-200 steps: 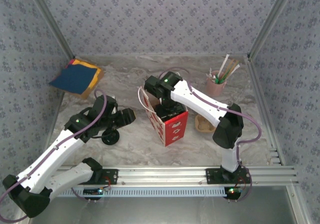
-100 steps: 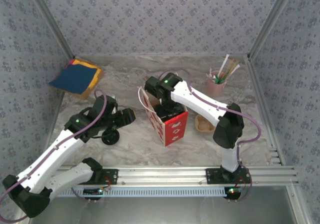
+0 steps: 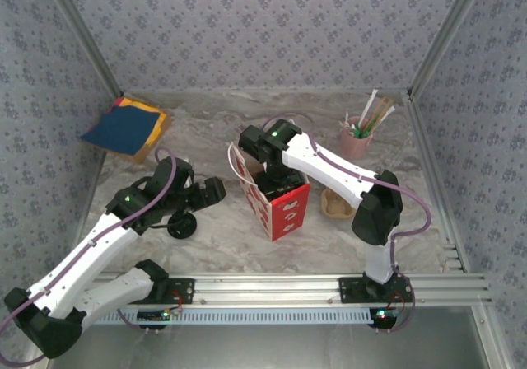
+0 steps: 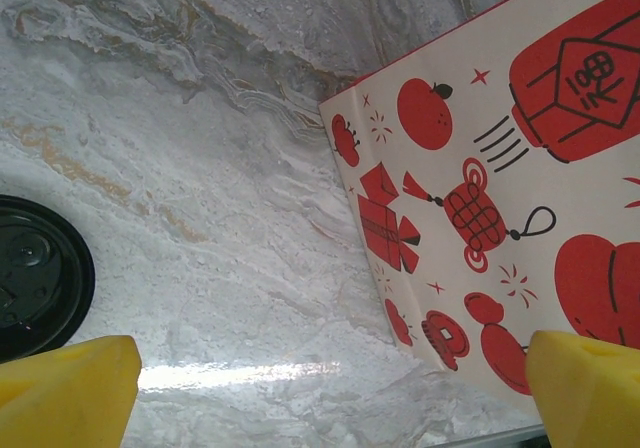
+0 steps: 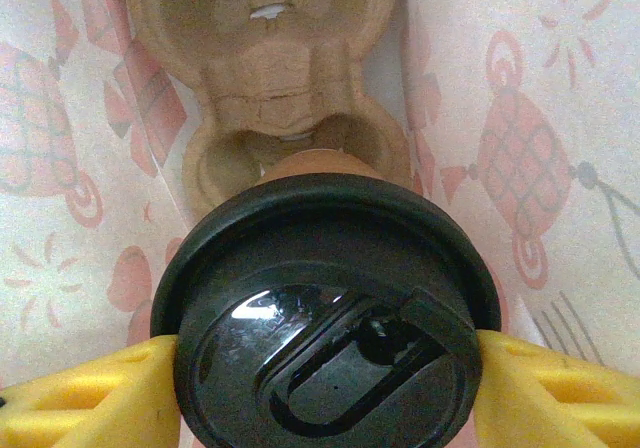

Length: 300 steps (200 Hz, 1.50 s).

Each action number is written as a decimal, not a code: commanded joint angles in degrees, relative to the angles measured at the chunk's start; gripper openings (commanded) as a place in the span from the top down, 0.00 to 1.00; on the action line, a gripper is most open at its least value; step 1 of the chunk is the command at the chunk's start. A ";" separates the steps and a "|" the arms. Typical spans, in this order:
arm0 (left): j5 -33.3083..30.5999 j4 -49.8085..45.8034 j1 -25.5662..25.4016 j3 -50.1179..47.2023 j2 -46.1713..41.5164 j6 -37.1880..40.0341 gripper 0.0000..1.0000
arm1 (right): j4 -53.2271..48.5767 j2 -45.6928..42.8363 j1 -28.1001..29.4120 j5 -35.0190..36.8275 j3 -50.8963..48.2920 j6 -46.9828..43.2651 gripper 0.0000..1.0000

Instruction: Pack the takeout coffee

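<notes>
In the right wrist view the takeout coffee [image 5: 325,318], a brown cup under a black lid, sits between the yellow fingers of my right gripper [image 5: 325,386], which is shut on the lid's rim. It hangs inside the red-and-white paper bag [image 5: 520,118], over a tan pulp carrier [image 5: 270,58] at the bag's bottom. From above, my right gripper [image 3: 272,174] reaches down into the bag [image 3: 284,210]. My left gripper [image 3: 216,190] stands open just left of the bag, with nothing between its fingertips [image 4: 60,393]. The bag's printed side [image 4: 500,168] faces it.
A loose black lid [image 3: 182,226] lies on the marble table by the left arm, also at the left wrist view's edge [image 4: 35,273]. A pink cup of straws [image 3: 356,142] stands back right. Blue and orange napkins [image 3: 125,128] lie back left. A tan object [image 3: 336,207] rests beside the right arm.
My left gripper has opened wider beside the bag. The right arm and the cup have not moved.
</notes>
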 commanded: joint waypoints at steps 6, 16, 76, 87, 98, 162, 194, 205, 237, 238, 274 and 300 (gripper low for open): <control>-0.72 -1.06 0.51 2.18 0.36 0.42 0.00 | -1.69 -2.44 -0.23 -0.05 0.47 0.73 0.32; -0.78 -1.22 0.51 2.32 0.41 0.38 0.00 | -1.66 -2.49 -0.23 0.03 0.42 0.74 0.32; -0.57 -1.32 0.48 1.92 0.15 0.00 0.00 | -1.42 -2.66 -0.13 0.14 -0.03 0.92 0.32; -0.47 -1.16 0.52 1.84 0.15 -0.02 0.00 | -1.23 -2.75 -0.13 0.18 -0.02 1.01 0.32; -0.38 -1.06 0.47 1.83 0.22 -0.10 0.00 | -1.13 -2.66 -0.14 0.09 -0.02 1.01 0.32; -0.29 -1.10 0.52 1.83 0.24 -0.19 0.00 | -0.80 -2.74 -0.20 0.15 -0.98 1.01 0.32; -0.29 -0.99 0.52 1.73 0.33 -0.28 0.00 | -0.69 -2.78 -0.32 0.15 -1.18 0.83 0.32; -0.29 -0.97 0.49 1.65 0.33 -0.28 0.00 | -0.60 -2.84 -0.25 0.13 -1.25 0.83 0.32; -0.29 -0.93 0.43 1.69 0.50 -0.32 0.00 | -0.43 -2.90 -0.49 0.10 -1.53 0.83 0.32; -0.29 -0.90 0.48 1.67 0.50 -0.30 0.00 | -0.43 -2.91 -0.49 0.11 -1.52 0.83 0.32; -0.12 -0.62 0.44 1.55 0.68 -0.29 0.00 | -0.34 -2.99 -0.53 0.03 -1.77 0.76 0.32; -0.12 -0.47 0.44 1.59 0.83 -0.32 0.00 | -0.25 -2.98 -0.65 0.04 -1.80 0.74 0.32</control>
